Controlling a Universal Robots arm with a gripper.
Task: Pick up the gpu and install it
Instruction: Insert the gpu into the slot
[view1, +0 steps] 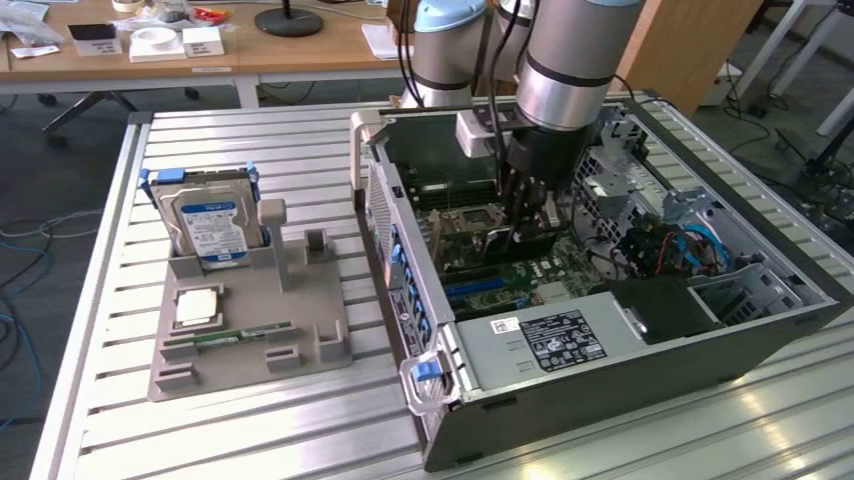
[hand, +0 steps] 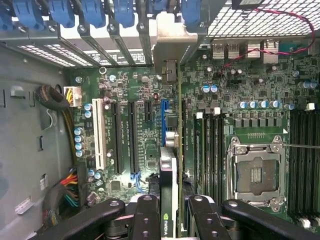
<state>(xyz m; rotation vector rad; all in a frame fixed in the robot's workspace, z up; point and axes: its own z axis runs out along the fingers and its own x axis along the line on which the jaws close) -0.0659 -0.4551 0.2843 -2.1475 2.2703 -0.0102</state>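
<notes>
Gpu (hand: 172, 165) picked up, clamped edge-on in pincer (hand: 170, 210), lowered above motherboard (hand: 135, 130) slot; seating not yet shown.

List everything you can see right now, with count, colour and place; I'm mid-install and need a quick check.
computer case: one, dark grey, open, on the slatted table.
motherboard: one, green, inside the case.
gpu: one, dark, edge-on over the motherboard slots, silver bracket toward the case's rear wall.
CPU socket: one, silver, empty, beside the gpu.
parts holder: one, grey, at the exterior view's left of the case.
hard drive: one, silver with blue-white label, upright in the holder.
memory stick: one, green, lying in the holder.
pincer: one, black, shut on the gpu.
</notes>
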